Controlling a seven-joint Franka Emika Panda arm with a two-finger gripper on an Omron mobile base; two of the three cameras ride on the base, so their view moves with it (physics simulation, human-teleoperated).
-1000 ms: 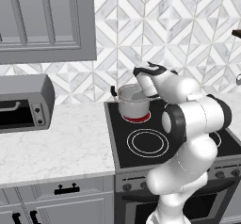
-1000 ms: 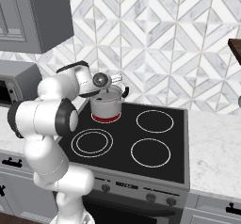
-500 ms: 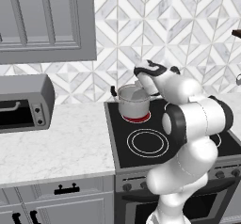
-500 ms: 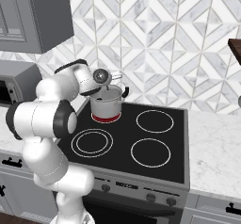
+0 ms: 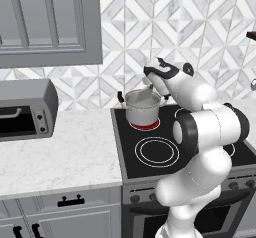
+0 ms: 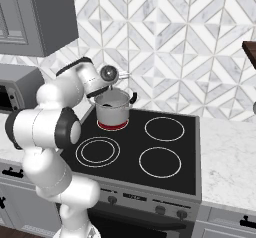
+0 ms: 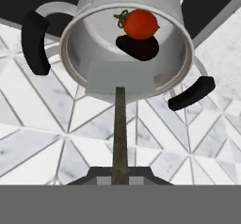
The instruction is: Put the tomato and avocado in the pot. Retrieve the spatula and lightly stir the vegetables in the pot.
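The steel pot stands on the back left burner, also seen as the pot and the pot from the base. Inside it lie the red tomato and, beside it, the dark avocado. My gripper is shut on the thin dark handle of the spatula. Its flat grey blade hangs at the pot's back rim, short of the vegetables. From the base, my gripper hovers just above the pot's rim, with the spatula blade dipping into the opening. My gripper is over the pot's back rim.
The black cooktop has three free burners. A toaster oven stands on the marble counter to the left. The tiled backsplash rises close behind the pot. Grey wall cabinets hang above the counter.
My hand has risen and turned slightly above the pot with the spatula still in it. The pot and vegetables have stayed put.
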